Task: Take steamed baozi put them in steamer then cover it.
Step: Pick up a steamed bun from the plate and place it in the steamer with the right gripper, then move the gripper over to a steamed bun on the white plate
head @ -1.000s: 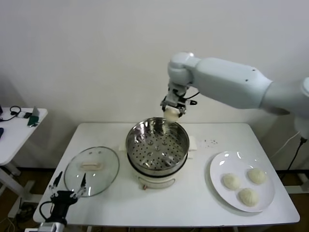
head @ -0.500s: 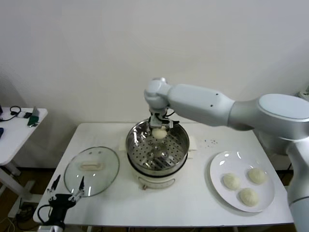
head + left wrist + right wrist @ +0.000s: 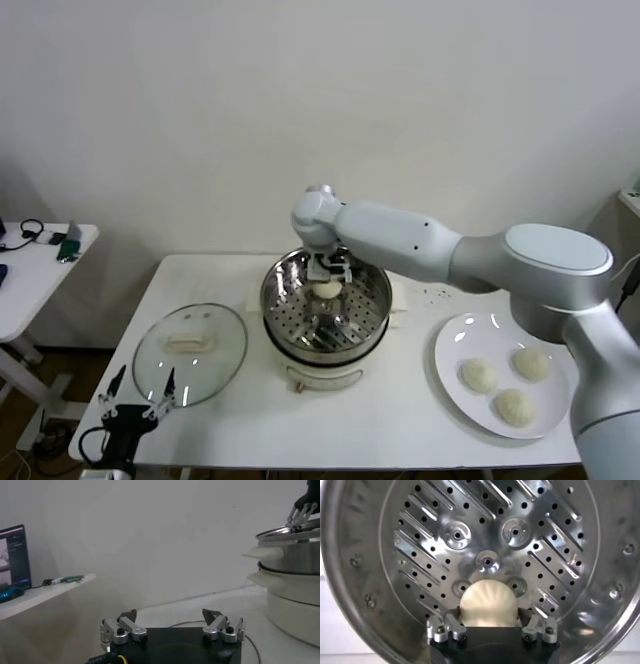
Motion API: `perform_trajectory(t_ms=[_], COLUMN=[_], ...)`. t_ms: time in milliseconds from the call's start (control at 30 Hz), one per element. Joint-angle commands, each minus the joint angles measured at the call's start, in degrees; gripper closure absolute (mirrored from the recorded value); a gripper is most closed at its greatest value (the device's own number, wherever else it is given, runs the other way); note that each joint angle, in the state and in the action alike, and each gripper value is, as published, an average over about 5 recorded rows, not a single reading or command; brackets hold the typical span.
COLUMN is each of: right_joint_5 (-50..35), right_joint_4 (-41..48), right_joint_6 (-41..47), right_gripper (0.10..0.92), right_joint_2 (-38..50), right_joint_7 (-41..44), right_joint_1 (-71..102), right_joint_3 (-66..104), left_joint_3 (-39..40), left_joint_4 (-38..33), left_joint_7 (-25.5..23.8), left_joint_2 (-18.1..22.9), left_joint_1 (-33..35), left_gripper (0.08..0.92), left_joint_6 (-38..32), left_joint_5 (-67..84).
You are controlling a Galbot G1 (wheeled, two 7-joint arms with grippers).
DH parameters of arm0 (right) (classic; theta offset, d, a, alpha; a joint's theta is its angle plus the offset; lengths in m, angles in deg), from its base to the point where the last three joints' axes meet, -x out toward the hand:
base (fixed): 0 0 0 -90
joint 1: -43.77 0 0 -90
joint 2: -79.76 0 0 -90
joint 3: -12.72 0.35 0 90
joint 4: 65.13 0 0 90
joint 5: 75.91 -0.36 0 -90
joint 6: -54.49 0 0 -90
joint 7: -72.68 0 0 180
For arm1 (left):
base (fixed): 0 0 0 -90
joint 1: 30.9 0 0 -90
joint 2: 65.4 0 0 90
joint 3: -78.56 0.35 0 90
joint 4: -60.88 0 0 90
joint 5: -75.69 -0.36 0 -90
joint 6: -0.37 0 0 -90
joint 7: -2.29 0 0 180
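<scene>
**Bun released inside steamer**

While the left tool (image 3: 140,404) sits parked and open at the counter (image 3: 400,420) edge near the cover (image 3: 190,352), the right tool (image 3: 328,282) is inside the steamer (image 3: 326,300), open around one steamed baozi (image 3: 488,605) on the perforated bottom. Three buns (image 3: 513,381) sit on the plate (image 3: 450,350).

One baozi (image 3: 327,290) inside steamer (image 3: 283,300); three on table's right; cover (image 3: 190,352) flat left.

My left gripper (image 3: 172,625) hangs low over the white table (image 3: 220,602), its fingers spread apart and holding nothing. Ahead stands the steamer (image 3: 292,550) on its white pot base (image 3: 295,607). Another gripper's fingers (image 3: 300,515) dip at its rim.
</scene>
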Motion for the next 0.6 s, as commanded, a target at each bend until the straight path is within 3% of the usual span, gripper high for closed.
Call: perform_trajectory(t_ms=[33,267,600], right_joint_5=[1.48,-9.32,-42.09], right_joint_4=[0.42,-4.47,-9.45], right_joint_6=[-0.95,-0.24,17.08], right_gripper=[0.204,0.202,0.203], right_joint_2=[-0.06,4.73,19.95], right_joint_7=[0.06,3.52,1.09], right_joint_1=[0.33,-6.92,-21.92], right_joint_3=[1.68,0.61,-9.04], left_joint_3=[0.00,0.06,0.55], left_joint_4=[0.04,-0.08,-0.47], left_joint_7=[0.04,0.18,0.19], left_joint_2=[0.00,0.07,0.20], left_joint_1=[0.11,0.42,0.39], left_gripper=[0.177,0.177,0.177], left_joint_6=[0.02,-0.04,-0.06], left_joint_5=[0.00,-0.09,-0.25])
